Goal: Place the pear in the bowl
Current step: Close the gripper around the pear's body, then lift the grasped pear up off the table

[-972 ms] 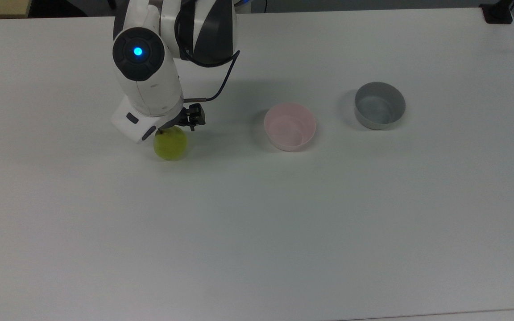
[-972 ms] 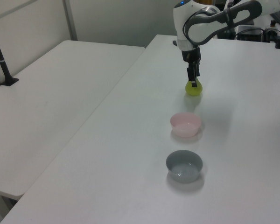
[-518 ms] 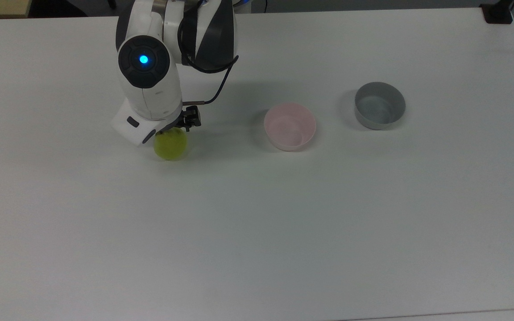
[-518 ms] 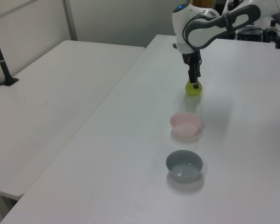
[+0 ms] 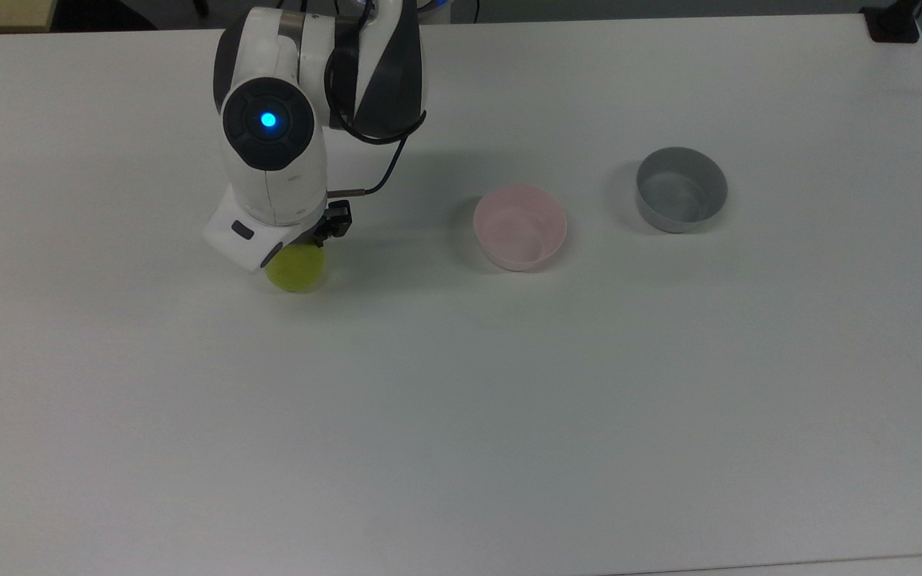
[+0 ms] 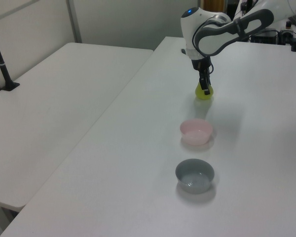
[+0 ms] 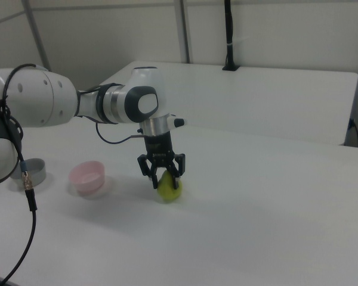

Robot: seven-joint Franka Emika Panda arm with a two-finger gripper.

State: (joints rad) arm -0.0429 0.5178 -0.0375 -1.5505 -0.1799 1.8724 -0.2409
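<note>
Lowered since before, gripper (image 7: 166, 179) straddles pear (image 7: 169, 189), jaws closed on it.

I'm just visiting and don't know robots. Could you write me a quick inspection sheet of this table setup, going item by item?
Surface: white table, bare apart from the things below.
Job's things: yellow-green pear on the table, under the gripper; pale pink bowl standing upright with nothing in it, apart from the pear.
Clutter: grey bowl, upright, beyond the pink one at the top view's right.
Grippers: gripper pointing down, fingers closed on either side of the pear's top.
Cables: black cable looping from the arm to the gripper; another hanging at the right view's left edge.
Surroundings: a second white table alongside; a black post on a table behind.
</note>
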